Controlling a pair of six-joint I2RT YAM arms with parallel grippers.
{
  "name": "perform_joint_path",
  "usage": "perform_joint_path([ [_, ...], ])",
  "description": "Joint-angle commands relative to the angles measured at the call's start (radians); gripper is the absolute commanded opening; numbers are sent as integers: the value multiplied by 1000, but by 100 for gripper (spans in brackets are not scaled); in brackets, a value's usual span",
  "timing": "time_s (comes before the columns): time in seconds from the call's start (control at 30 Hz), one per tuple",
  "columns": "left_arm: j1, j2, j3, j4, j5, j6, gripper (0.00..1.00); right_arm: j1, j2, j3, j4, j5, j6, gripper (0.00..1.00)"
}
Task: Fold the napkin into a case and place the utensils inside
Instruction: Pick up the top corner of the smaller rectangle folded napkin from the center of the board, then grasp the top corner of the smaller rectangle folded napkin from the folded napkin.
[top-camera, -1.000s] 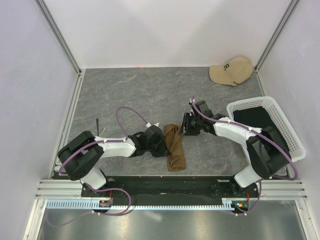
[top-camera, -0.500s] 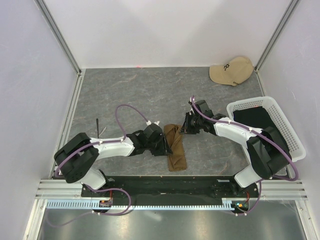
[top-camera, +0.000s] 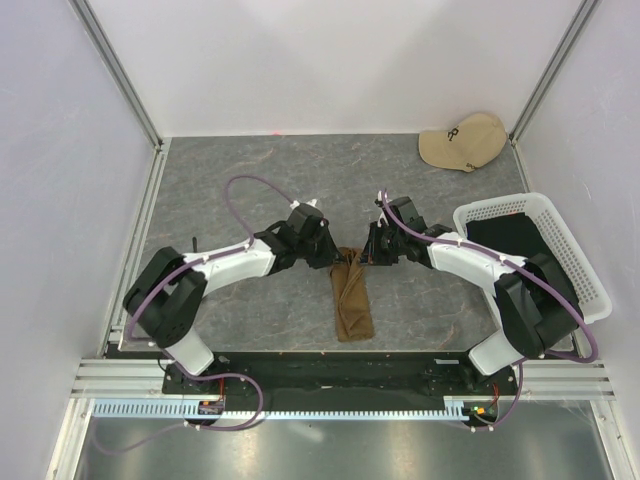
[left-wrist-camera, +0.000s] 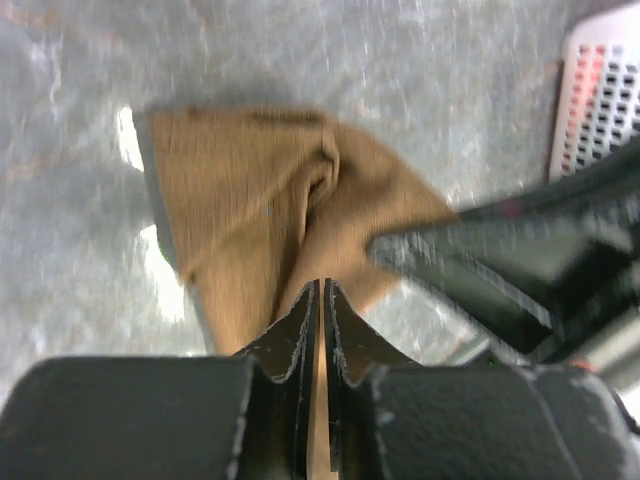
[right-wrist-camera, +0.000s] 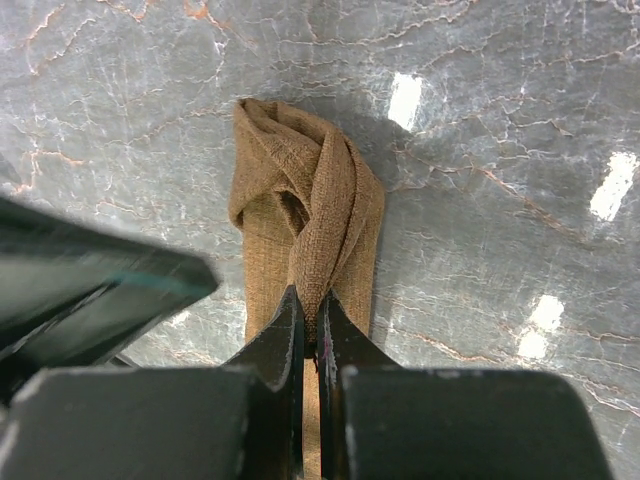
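1. The top camera sits high up, above and behind both arms, and looks down on the whole table (top-camera: 250, 180). It is far off, so the left claw (top-camera: 334, 258), the right claw (top-camera: 367, 256) and the napkin (top-camera: 352, 300) look small.
2. The left wrist camera rides right behind the left claw (left-wrist-camera: 320, 290) and looks out past its tips. It is very near the napkin (left-wrist-camera: 250, 200) just ahead. The right claw (left-wrist-camera: 480, 262) shows blurry on the right.
3. The right wrist camera rides right behind the right claw (right-wrist-camera: 308, 300) and looks down at the napkin (right-wrist-camera: 310, 190) just ahead. The left claw (right-wrist-camera: 90, 290) shows on the left.
4. All three views share the napkin's bunched end and both claws.
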Motion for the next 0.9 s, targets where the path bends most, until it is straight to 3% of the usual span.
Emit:
perform_joint_path([
  [0.0,11,86,111,-20,-4,76,9,-3,-31,46,-5,2,-22,0],
  [0.2,11,160,189,-66,-15,86,7,-5,-19,55,-8,-3,-25,0],
  [0.87,11,234,232,-84,-38,67,3,-5,-8,57,-4,-27,-22,0],
])
